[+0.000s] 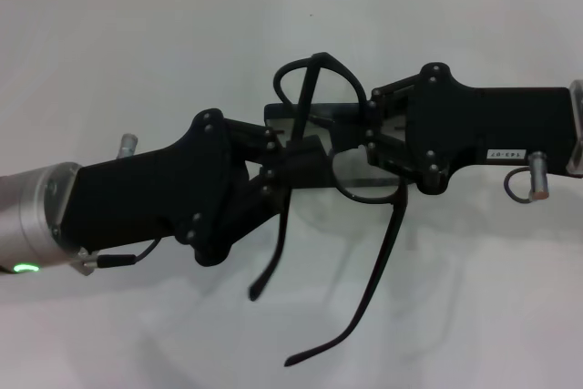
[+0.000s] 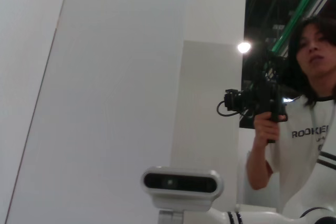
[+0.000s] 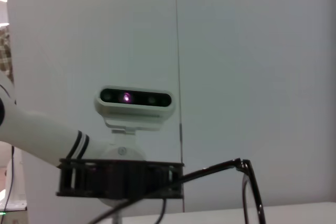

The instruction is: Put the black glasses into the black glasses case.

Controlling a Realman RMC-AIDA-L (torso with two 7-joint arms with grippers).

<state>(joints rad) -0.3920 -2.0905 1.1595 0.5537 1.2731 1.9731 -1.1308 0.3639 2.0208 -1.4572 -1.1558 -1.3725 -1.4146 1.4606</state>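
Glasses (image 1: 342, 190): thin black frame, slender curved arms splayed.
Left gripper (image 1: 305, 154): clamps frame.
Right gripper (image 1: 364, 138): clamps frame.
Case (image 1: 282, 116): mostly hidden.

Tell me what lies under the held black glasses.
Under the black glasses, a dark flat piece, likely the black glasses case, shows between the left end effector and right end effector; they cover most of it.

Black glasses (image 1: 351, 148) gripped between left gripper (image 1: 305, 154), right gripper (image 1: 360, 134) (temples dangling)
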